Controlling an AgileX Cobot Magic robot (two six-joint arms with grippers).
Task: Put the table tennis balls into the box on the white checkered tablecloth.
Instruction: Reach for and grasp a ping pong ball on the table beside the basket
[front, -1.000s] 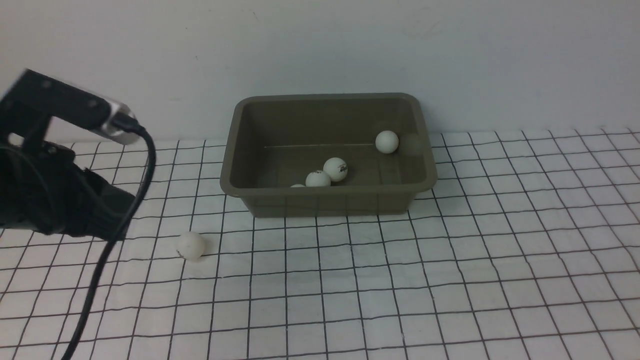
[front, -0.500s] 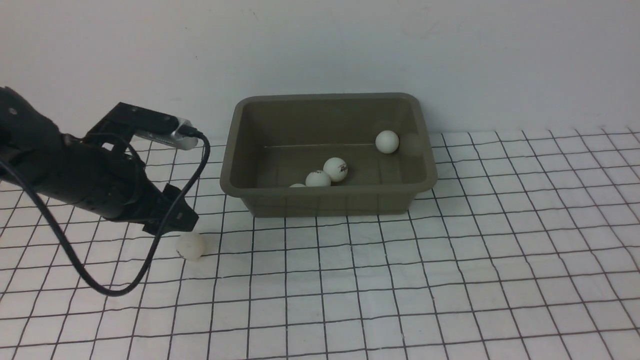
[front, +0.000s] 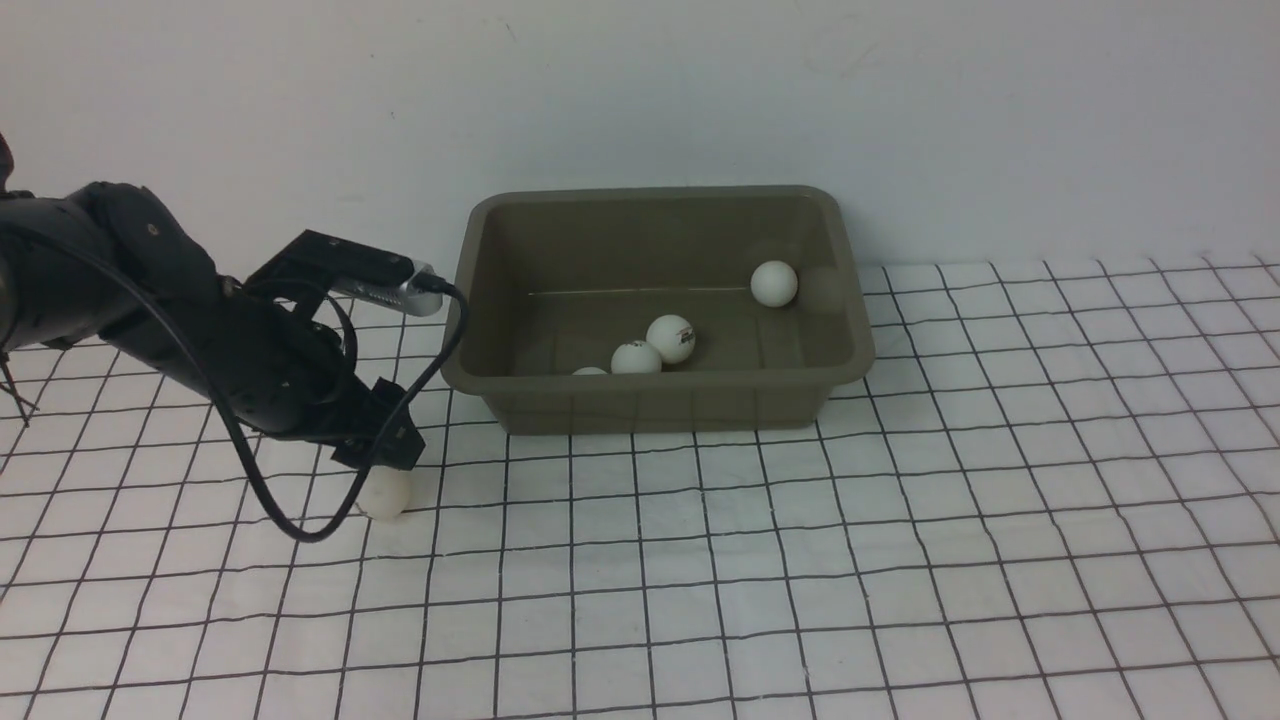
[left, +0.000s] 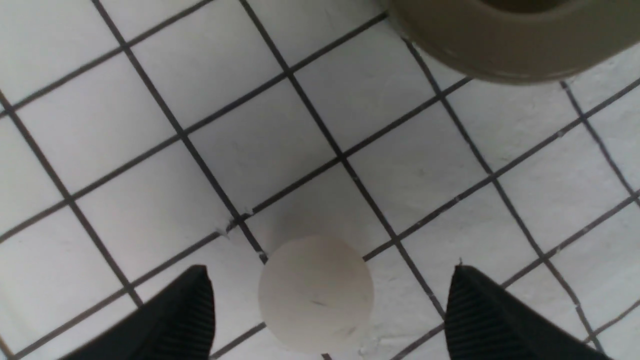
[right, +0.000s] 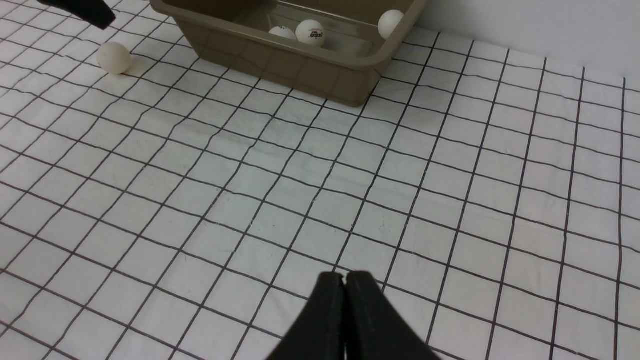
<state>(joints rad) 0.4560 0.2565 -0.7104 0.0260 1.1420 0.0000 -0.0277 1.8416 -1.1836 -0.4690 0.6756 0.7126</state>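
**White checkered tablecloth (front: 900, 560), plain wall behind: left arm now on the last loose ball**

Olive-grey box (front: 660, 405) sits at the back of the cloth. In the last second the left gripper (front: 388, 452) swung in from the left edge, came down onto the loose table tennis ball (front: 386, 497) and spread its fingers wide. Four table tennis balls (front: 671, 338) are already in the box, one barely showing over the front rim, so I'd call this the final pick.

Left wrist view: the ball lies between the open fingers (left: 185, 310), touching neither. In the front view the gripper covers the ball's top.

Right wrist view only: right gripper (right: 345, 282) fingers pressed together, empty, over bare cloth well apart from the box.
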